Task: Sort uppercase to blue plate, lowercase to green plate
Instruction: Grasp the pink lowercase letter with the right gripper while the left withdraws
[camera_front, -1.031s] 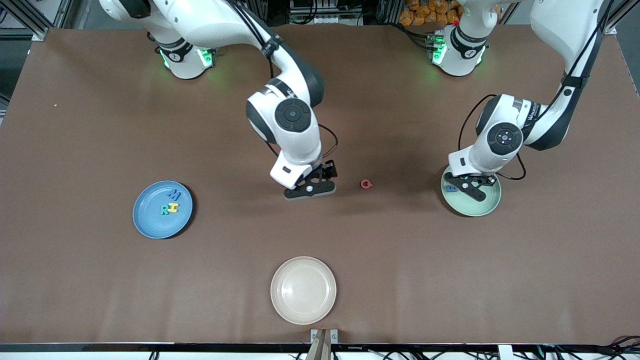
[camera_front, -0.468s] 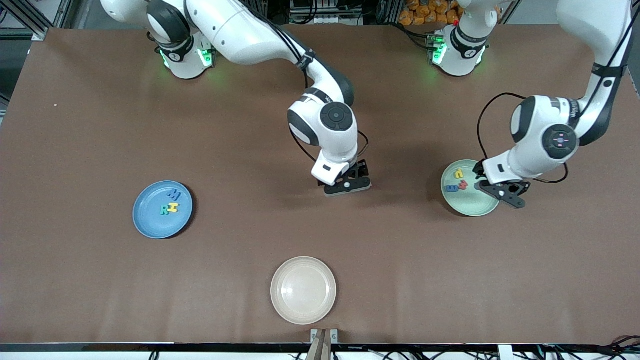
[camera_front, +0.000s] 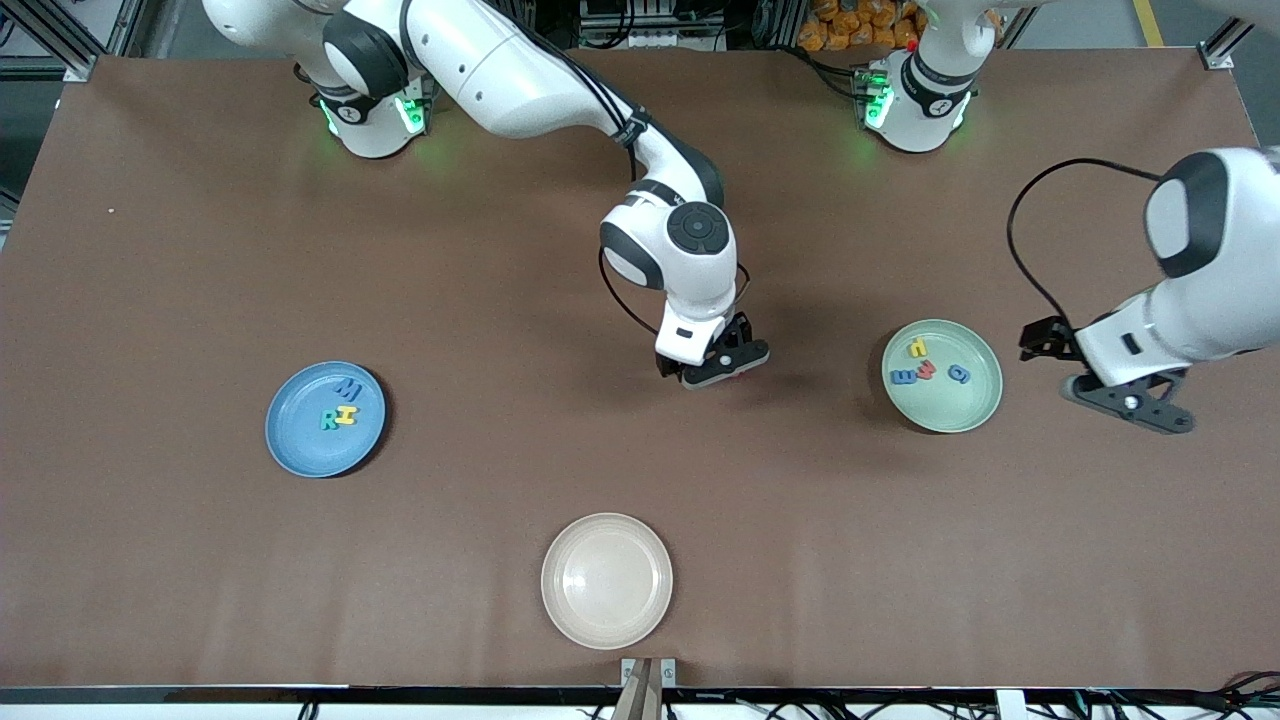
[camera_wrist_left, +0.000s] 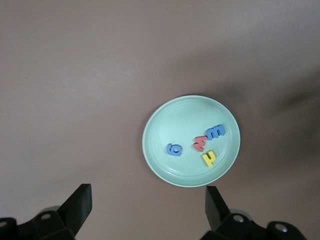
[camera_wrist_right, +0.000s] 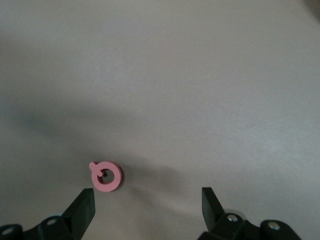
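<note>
Since a second ago the right pincer (camera_front: 722, 366) has slid over the red Q (camera_wrist_right: 106, 177), jaws apart, Q off-centre. The left pincer (camera_front: 1128, 401), also apart, has left the green plate (camera_front: 975, 410) and its four small letters. Next: centre, descend, close. Bare tabletop (camera_front: 480, 330) leads to the blue plate (camera_front: 300, 440) holding M, R, H.
</note>
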